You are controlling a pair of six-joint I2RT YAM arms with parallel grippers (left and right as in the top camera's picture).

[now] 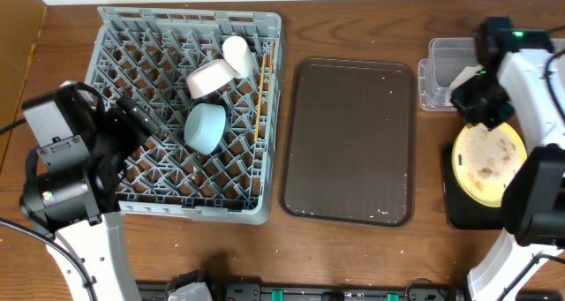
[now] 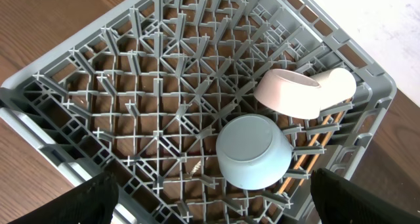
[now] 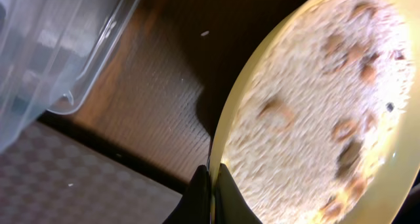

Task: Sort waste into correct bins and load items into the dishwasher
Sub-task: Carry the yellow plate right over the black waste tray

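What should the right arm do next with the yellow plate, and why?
Probably tilt the yellow plate so its residue slides off into the black bin that it appears to hang over. The right gripper is shut on the plate's rim, and pale crumbs coat its face, so it looks too dirty to rack yet.

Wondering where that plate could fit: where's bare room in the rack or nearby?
Free: the rack's front lattice, between blue bowl and front wall; the tray, between rack and plate, nearly bare. Crowded: the rack's back right, with white bowl, cup and chopsticks.
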